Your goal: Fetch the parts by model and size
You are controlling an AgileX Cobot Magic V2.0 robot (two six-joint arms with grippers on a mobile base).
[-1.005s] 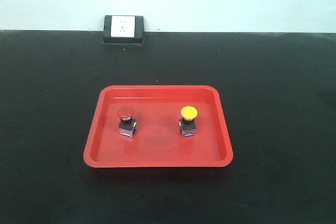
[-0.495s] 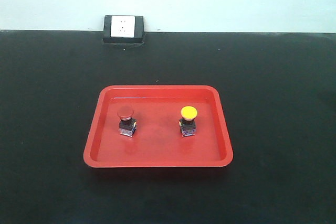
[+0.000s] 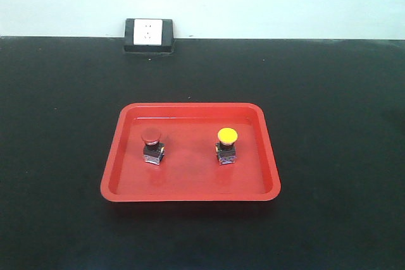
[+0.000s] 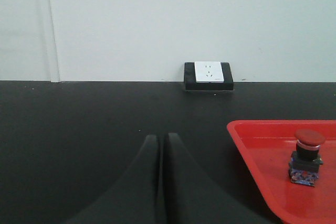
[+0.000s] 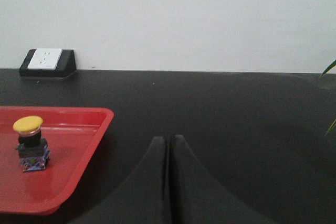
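Red plastic is the main colour here: a shallow red tray (image 3: 190, 184) lies in the middle of the black bench (image 3: 335, 93), and both parts stand upright inside it. The red push-button switch (image 3: 152, 145) is in the left half of the tray and the yellow push-button switch (image 3: 227, 145) is in the right half, well apart from each other and not touching the tray wall. Each one sits on a dark block base with blue marks.

The left claw (image 4: 160, 145) is closed, its two dark fingers pressed together with nothing between them; it is held above the bench, back from the tray. The right claw (image 5: 169, 148) is also closed and empty, and it is also back from the tray. A white wall socket (image 3: 149, 33) in a black frame stands at the far edge of the bench.

In my judgement the fetching is already done, because both switches are in the tray and neither claw holds anything. If something is left, the pictures do not show it.
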